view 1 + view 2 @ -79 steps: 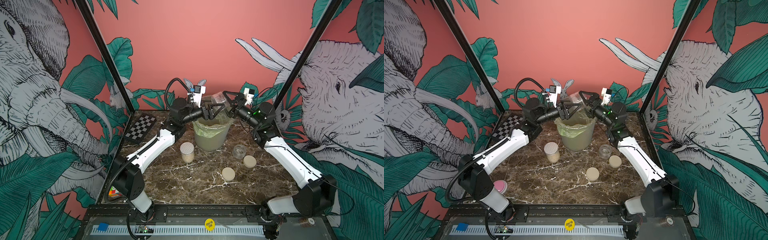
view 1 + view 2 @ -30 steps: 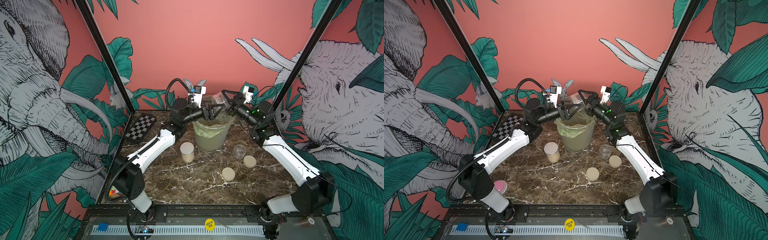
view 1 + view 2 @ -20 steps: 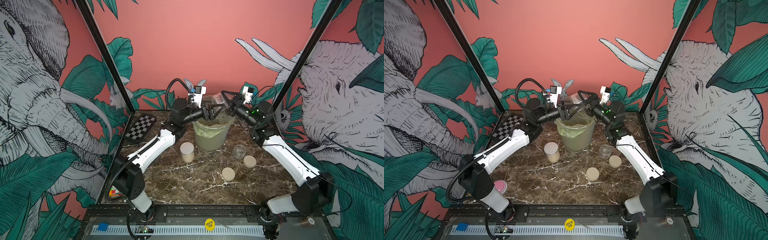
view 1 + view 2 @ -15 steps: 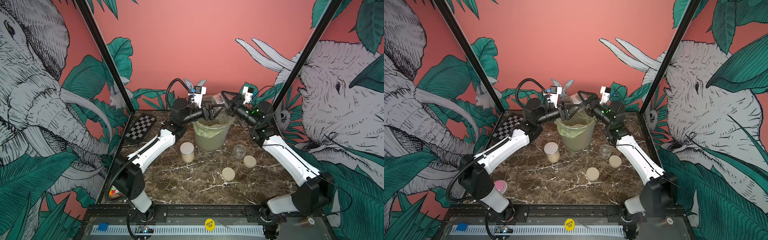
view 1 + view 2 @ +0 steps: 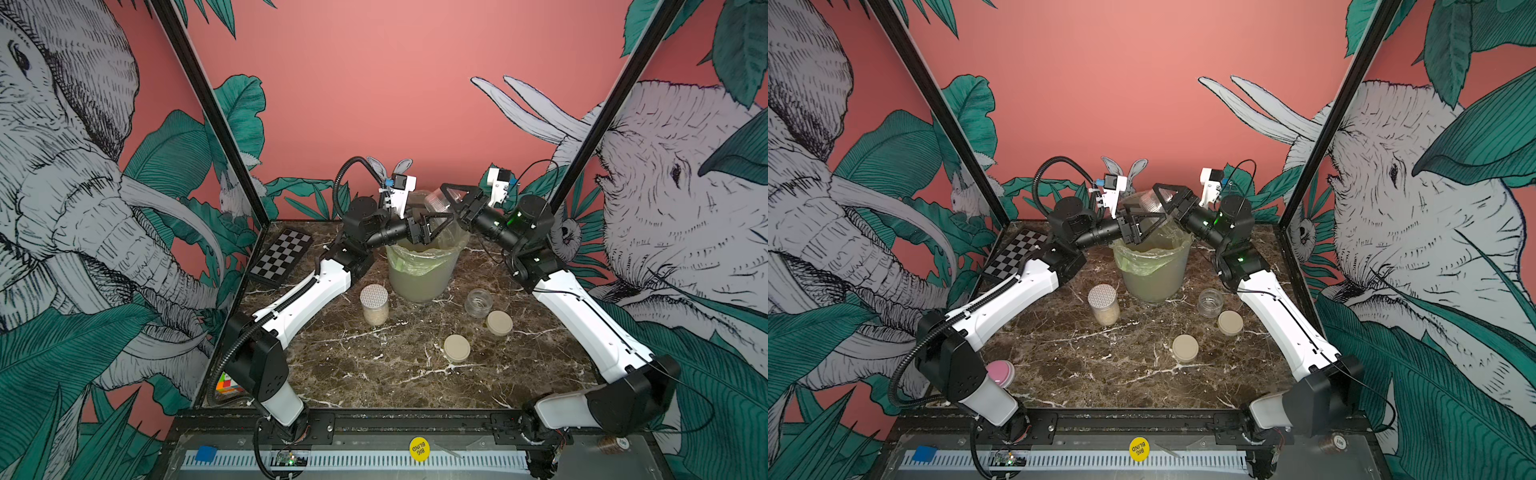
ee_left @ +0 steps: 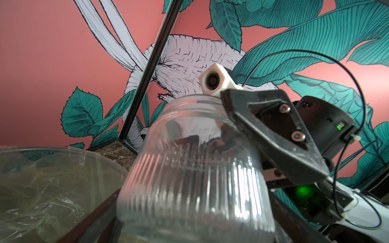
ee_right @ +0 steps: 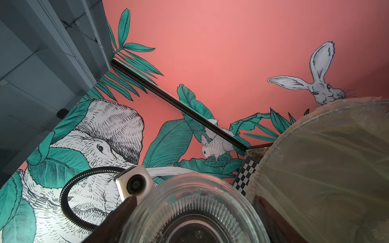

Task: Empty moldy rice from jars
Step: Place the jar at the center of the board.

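Observation:
An empty clear ribbed jar point(image 5: 435, 202) point(image 5: 1148, 203) hangs tilted over the bin point(image 5: 419, 270), and no rice shows in it. My right gripper point(image 5: 451, 198) point(image 7: 193, 221) is shut on this jar, one finger point(image 6: 269, 134) lying along its side. Just below it my left gripper point(image 5: 432, 224) point(image 6: 189, 227) stands open, fingers either side of the jar's base. A taller jar point(image 5: 374, 303) point(image 5: 1104, 303) with a white dotted lid stands left of the bin, moldy rice point(image 5: 375, 318) in its lower part. An open empty jar point(image 5: 478, 302) stands right of the bin.
Two beige lids point(image 5: 498, 322) point(image 5: 456, 348) lie on the marble table point(image 5: 374, 374) in front of the open jar. The translucent bin has a green-tinted bag. A checkerboard point(image 5: 280, 259) lies at the back left. Walls close in both sides.
My right gripper has closed on the jar over the bin. My left gripper, shut on the jar before, has opened and let it go. The arms barely moved.

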Controlling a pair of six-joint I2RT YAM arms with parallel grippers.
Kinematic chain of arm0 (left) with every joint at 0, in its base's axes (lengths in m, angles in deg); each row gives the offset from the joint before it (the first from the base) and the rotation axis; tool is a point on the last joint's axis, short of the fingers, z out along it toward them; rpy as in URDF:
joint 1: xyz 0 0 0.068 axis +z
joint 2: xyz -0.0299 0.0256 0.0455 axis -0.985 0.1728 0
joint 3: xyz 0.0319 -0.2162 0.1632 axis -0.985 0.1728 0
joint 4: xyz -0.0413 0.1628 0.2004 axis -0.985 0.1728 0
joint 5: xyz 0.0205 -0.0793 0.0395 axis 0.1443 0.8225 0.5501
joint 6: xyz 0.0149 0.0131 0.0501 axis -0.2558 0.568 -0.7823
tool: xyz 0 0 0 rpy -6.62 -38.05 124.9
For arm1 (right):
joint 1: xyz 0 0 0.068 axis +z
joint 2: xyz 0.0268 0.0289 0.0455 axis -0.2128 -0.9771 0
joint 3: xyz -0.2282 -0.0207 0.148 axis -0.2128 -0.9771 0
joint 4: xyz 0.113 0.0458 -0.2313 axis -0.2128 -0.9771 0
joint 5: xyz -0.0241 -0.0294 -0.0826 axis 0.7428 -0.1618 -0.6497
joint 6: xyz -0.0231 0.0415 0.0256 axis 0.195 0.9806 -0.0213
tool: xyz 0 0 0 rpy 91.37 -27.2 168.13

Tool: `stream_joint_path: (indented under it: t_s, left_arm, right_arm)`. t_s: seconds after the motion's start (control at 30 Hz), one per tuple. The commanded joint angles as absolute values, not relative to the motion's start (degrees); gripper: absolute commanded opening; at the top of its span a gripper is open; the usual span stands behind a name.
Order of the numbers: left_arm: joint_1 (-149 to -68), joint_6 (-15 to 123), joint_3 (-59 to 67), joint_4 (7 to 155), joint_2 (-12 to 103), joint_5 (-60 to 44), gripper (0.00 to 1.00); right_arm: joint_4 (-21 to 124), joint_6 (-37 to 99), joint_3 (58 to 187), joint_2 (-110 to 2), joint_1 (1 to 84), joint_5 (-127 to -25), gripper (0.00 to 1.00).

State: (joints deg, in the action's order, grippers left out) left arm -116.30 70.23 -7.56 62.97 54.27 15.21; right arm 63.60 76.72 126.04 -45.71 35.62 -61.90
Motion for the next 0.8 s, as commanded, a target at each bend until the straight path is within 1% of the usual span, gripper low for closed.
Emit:
stream_joint_path:
  t_s: [0.0,0.2,0.37,0.57,0.77]
  left_arm:
    - [-116.5,67.7,-7.5,64.4,51.0,14.8,1.0]
    - [-116.5,66.2,-7.0,65.8,49.1,15.8,1.0]
    - [-116.4,60.0,-7.0,75.7,45.1,14.5,1.0]
    - [-116.4,52.2,-2.2,89.4,36.7,4.0,1.0]
    - [-116.4,51.5,5.8,96.8,30.6,-5.2,1.0]
  right_arm:
    - [65.1,74.5,128.0,-43.6,35.9,-63.3,0.28]
    - [62.1,71.4,128.9,-42.8,35.9,-64.0,0.27]
    - [56.5,66.1,130.6,-41.0,35.9,-64.4,0.27]
    - [45.9,56.4,131.1,-36.5,35.9,-64.7,0.27]
    - [36.5,46.1,125.8,-29.8,36.3,-65.7,0.27]
